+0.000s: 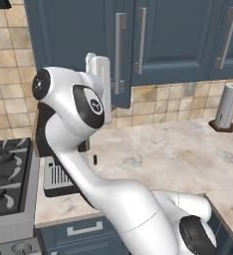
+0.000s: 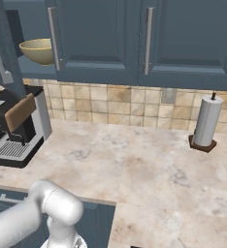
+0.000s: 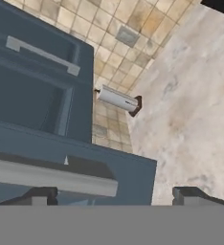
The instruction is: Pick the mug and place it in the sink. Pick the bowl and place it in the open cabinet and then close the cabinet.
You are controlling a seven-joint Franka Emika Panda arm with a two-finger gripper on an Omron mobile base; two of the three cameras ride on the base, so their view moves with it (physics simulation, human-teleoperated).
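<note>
The gripper is spread wide and holds nothing: in the hand view one dark tip sits at about 7 o'clock and the other at about 5 o'clock, with the slim silver handle of the cabinet door lying across the gap just above them. Whether the tips touch the door cannot be told. In the left base view the white hand stands upright against the door's edge, at about 11 o'clock from the middle of the picture. The bowl sits upright on the blue shelf inside the cabinet, at 10 o'clock in the right base view, partly screened by the neighbouring closed door; nothing shows inside it. The door's edge hangs open at the far left of that view. Below it a coffee machine stands on the counter, whose marbled top lies bare and wide toward 3 o'clock, up to a paper towel roll near the tiled wall. A stove borders the counter at 8 o'clock in the left base view.
</note>
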